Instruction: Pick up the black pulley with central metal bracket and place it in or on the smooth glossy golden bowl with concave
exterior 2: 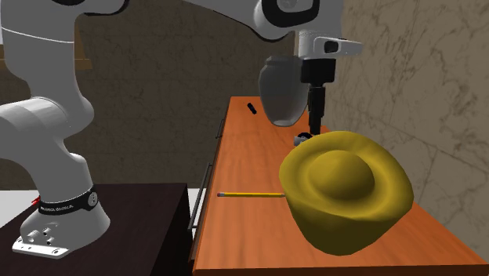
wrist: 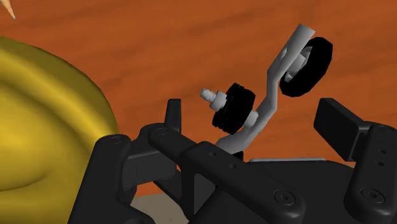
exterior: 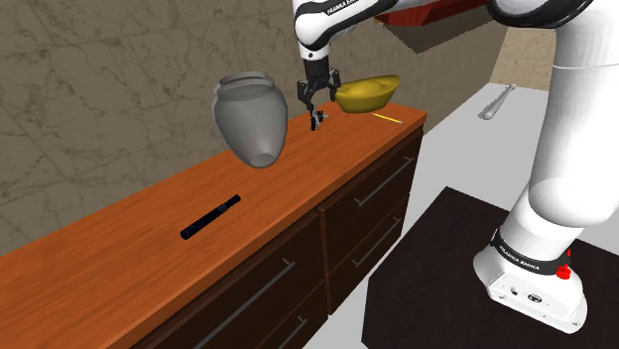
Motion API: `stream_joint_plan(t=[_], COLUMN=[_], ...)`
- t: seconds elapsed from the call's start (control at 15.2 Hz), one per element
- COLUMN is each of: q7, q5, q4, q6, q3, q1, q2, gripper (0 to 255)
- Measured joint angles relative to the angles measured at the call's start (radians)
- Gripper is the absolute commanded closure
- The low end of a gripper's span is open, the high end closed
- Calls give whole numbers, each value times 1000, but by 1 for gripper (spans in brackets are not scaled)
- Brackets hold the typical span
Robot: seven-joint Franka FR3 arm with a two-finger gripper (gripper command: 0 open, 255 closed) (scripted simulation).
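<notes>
The pulley (wrist: 267,95) has two black wheels on a bent grey metal bracket. It lies tilted between my gripper's (wrist: 252,108) fingers, which stand wide apart and do not touch it. In the shoulder view my gripper (exterior: 316,103) points down, open, with the pulley (exterior: 317,121) just under its fingertips on the wooden top. The glossy golden bowl (exterior: 367,92) stands right beside them, towards the shoulder view's right. In the second exterior view the bowl (exterior 2: 345,188) is in front, with the pulley (exterior 2: 302,141) and gripper (exterior 2: 316,125) just behind its rim.
A large grey vase (exterior: 253,119) stands close to the gripper on the side away from the bowl. A yellow pencil (exterior: 387,118) lies by the bowl near the front edge of the orange wooden dresser (exterior: 149,258). A black rod (exterior: 210,218) lies farther along.
</notes>
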Motion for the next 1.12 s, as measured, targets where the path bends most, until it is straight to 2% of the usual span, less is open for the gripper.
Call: stream_joint_plan(t=[0.07, 0.2, 0.59, 0.99, 1.06, 1.12], q7=[5, 8, 11, 12, 12, 12], q5=[-5, -10, -14, -15, -15, -15], q4=[50, 80, 43, 31, 31, 31], q6=[-9, -4, 60, 72, 73, 73], q3=[-1, -4, -8, -8, -8, -8], q1=[3, 3, -2, -2, -2, -2], q2=[39, 73, 100, 100, 100, 100], gripper=[0, 0, 0, 0, 255, 255])
